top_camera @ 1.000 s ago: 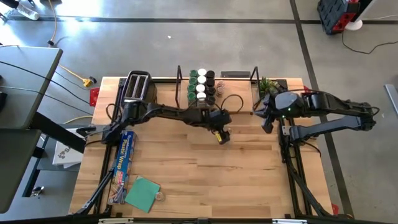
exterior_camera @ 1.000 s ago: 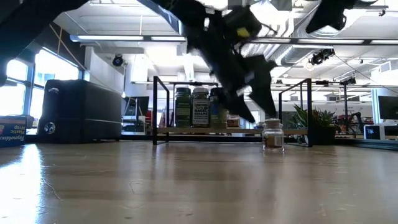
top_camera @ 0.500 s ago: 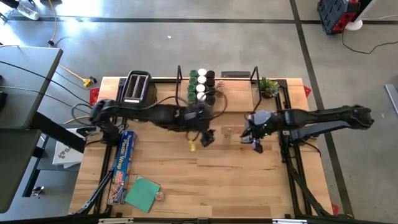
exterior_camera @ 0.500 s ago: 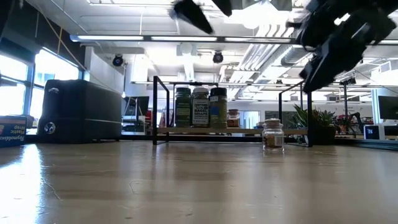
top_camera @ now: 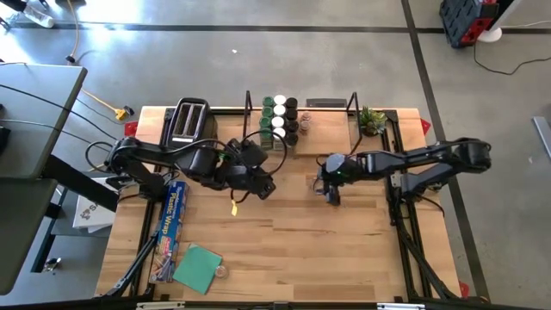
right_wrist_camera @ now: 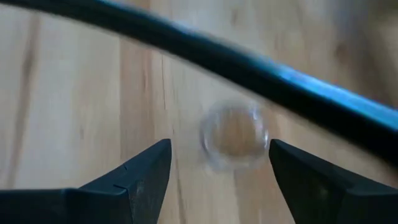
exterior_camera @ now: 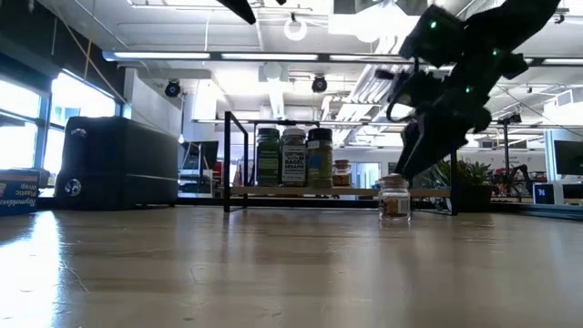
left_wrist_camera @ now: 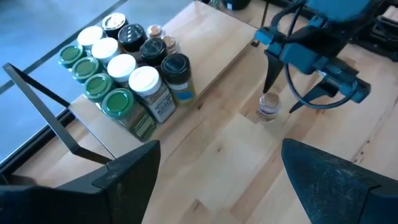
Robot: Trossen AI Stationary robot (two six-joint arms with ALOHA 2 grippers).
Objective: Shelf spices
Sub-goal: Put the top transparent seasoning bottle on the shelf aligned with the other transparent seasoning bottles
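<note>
Clock directions are read on the high view, with 12 at the table's far edge.

1. Right gripper point(top_camera: 329, 191): I have swung in from the 3 o'clock edge and now hang directly over the loose jar point(right_wrist_camera: 234, 135). My fingers are spread wider than the jar, one to each side of its clear top. They hold nothing and touch nothing yet.
2. Loose jar: it stands upright on the table point(top_camera: 284, 241), just 6 o'clock of the shelf point(top_camera: 325, 120), apart from it.
3. Shelf: the other spices point(top_camera: 279, 116) stand packed at its 9 o'clock end. The 3 o'clock half is mostly bare wood.
4. Left gripper point(left_wrist_camera: 219, 152): it has drawn back from the jar toward 9 o'clock. Fingers wide apart, empty.

Meaning, as I judge it: the jar has passed to my right side. What remains is lowering, closing on the jar, then carrying it to 12 o'clock onto the bare board.
</note>
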